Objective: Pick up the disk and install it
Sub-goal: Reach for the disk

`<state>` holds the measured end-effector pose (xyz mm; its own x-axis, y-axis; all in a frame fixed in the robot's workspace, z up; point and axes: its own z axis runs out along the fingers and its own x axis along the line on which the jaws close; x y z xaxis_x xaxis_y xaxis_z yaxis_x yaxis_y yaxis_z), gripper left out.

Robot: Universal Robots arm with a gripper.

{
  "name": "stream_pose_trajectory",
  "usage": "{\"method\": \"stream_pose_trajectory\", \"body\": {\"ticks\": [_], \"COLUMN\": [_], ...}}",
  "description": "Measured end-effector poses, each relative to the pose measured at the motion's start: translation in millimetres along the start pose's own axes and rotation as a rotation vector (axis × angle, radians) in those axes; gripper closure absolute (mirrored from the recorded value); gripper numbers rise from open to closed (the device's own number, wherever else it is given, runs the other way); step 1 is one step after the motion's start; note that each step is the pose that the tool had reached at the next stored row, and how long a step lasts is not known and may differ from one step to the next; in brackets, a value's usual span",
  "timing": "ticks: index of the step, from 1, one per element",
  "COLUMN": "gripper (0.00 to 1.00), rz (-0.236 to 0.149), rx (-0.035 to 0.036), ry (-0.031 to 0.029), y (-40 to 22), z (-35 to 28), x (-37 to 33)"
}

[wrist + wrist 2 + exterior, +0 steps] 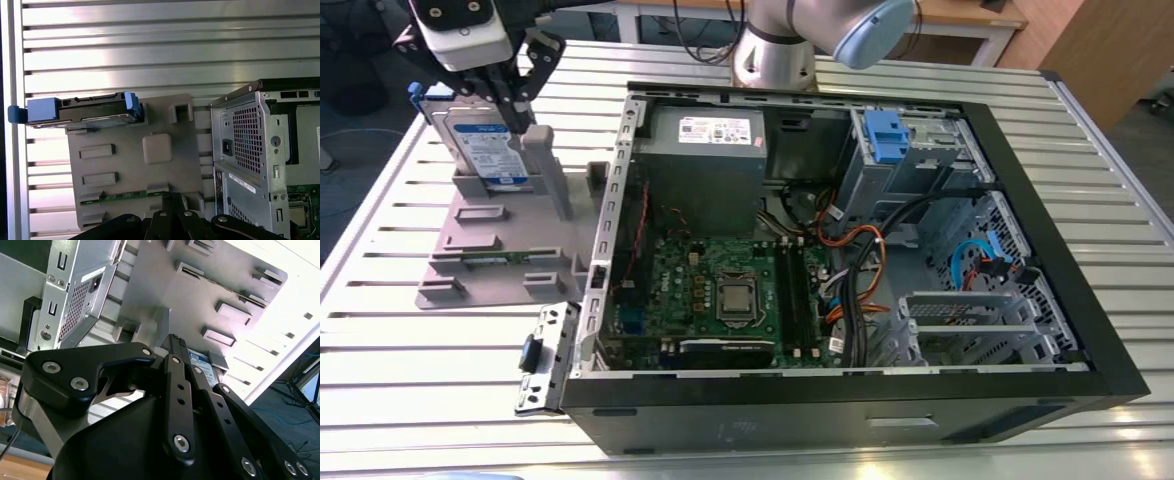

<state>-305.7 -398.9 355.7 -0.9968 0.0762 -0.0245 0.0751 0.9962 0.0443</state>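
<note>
A desk [440, 390] of long silver metal slats spans the exterior view, the slats running across the frame. An open black computer case [854, 405] lies on its side on the desk, filling the centre and right of the frame. Just beside it, at the exterior view's left, a flat grey holder plate [480, 262] with raised blocks rests on the slats. The arm's base [774, 62] stands at top centre.

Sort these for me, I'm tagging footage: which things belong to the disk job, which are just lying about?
Job: the disk, upright in the grey stand; the claw at its top; the open computer case.
Lying about: grey box with white sticker, small blue clip, motherboard, orange cables, slatted table.
</note>
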Motion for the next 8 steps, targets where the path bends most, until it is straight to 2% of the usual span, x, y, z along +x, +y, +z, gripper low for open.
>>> {"method": "stream_pose_trajectory", "body": {"ticks": [4,6,8], "gripper": [0.89,0.89,0.89], "rz": [0.000,0.000,0.000], "rx": [-0.0001,-0.0001,-0.0001], "ry": [0.0000,0.0000,-0.0001], "y": [-0.1,-0.6,-0.6], "z": [0.1,3.7,3.8], "x": [0.7,5.8,6.0]}}
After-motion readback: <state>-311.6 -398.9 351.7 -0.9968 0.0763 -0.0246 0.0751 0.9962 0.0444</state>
